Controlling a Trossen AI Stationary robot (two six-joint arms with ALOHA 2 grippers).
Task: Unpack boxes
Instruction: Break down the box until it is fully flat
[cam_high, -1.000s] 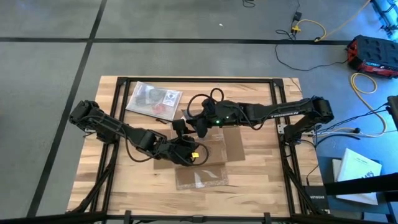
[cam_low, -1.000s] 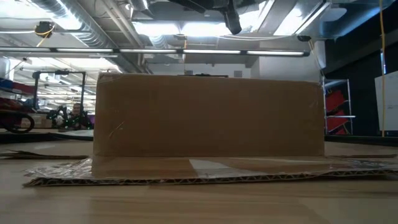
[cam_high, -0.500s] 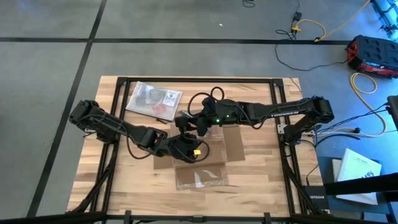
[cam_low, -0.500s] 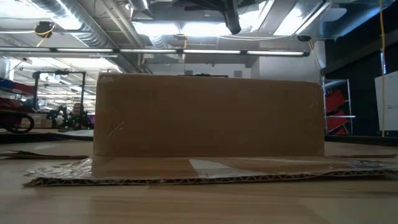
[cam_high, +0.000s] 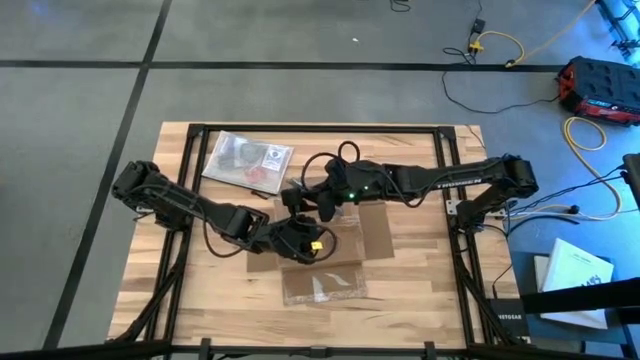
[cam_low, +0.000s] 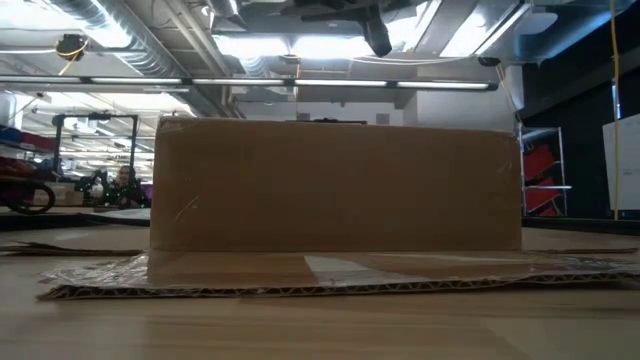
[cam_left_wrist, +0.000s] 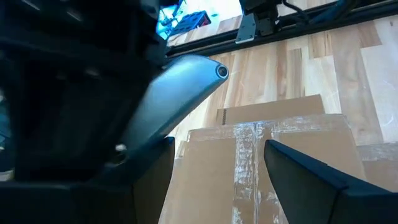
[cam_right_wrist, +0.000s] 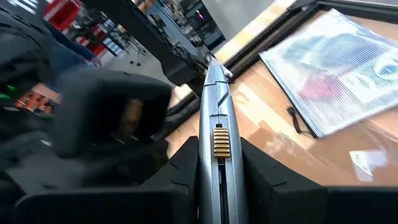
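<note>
The shallow brown cardboard box (cam_high: 372, 232) sits mid-table, its near flap (cam_low: 330, 272) lying flat on the wood, with clear tape strips (cam_left_wrist: 244, 168) on it. My right gripper (cam_high: 296, 196) hovers over the box's far left part, shut on a silvery utility knife (cam_right_wrist: 216, 106). My left gripper (cam_high: 303, 243) hangs over the box's left part, and its open fingers (cam_left_wrist: 219, 146) show bare cardboard between them. The knife's free end (cam_left_wrist: 222, 71) reaches past one left finger. My right gripper pinches the knife's body (cam_right_wrist: 217, 146) between its two fingers, one on each broad side, narrow edge with the gold slider facing the wrist camera. The knife runs along the fingers and sticks out ahead, clear of the box. Whether my left gripper touches it, I cannot tell.
A clear plastic bag (cam_high: 247, 160) holding a red item and printed sheets lies at the table's far left, beside the box. Black frame rails (cam_high: 320, 128) run along the table's edges. Bare wood (cam_high: 420, 290) lies to the near right.
</note>
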